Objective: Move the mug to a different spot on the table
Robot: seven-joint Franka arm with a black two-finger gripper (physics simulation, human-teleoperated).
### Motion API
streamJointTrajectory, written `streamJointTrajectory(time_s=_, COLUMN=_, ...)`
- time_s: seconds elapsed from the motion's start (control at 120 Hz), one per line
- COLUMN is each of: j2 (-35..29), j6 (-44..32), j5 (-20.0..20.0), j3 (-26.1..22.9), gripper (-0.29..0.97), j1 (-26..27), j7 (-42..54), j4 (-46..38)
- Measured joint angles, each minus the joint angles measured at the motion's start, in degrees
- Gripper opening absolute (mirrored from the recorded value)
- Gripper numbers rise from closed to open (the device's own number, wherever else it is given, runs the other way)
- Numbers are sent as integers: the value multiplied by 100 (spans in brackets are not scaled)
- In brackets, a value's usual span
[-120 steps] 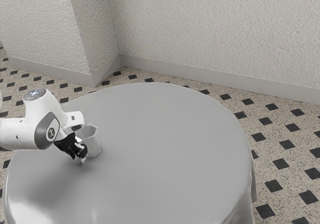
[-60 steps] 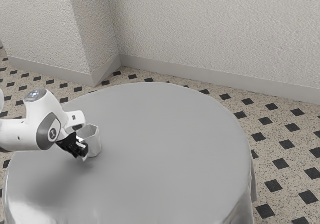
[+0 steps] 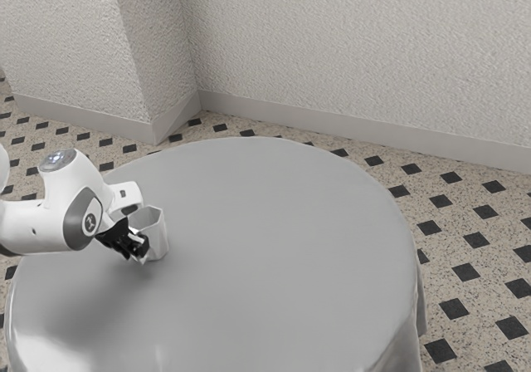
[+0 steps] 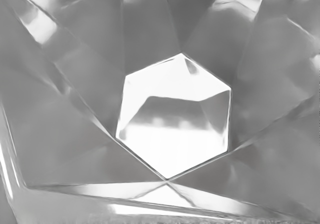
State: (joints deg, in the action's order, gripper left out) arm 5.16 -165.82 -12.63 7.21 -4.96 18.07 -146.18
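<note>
A pale grey faceted mug (image 3: 154,229) stands on the round grey table (image 3: 274,239), near its edge on the exterior view's left. My black gripper (image 3: 133,245) is low against the mug's side nearest the arm, and its fingers look closed on the wall there. The wrist view looks straight down into the mug (image 4: 175,121), onto its bright hexagonal bottom and sloping inner facets.
The table's bare top stretches wide toward the exterior view's right and toward the wall. Its edge runs close behind the arm (image 3: 58,218). Beyond it lie a tiled floor (image 3: 473,222) and a white wall with a jutting corner (image 3: 166,73).
The fingers have drawn together at the mug's near side, and the hand has shifted slightly toward the mug. The mug has barely moved.
</note>
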Motion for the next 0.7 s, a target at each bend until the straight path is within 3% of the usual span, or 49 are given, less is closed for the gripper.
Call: streamJointTrajectory(time_s=0.7, j2=-204, j6=-588, j5=-574, j3=-11, gripper=6, j1=329, j7=10, j4=17)
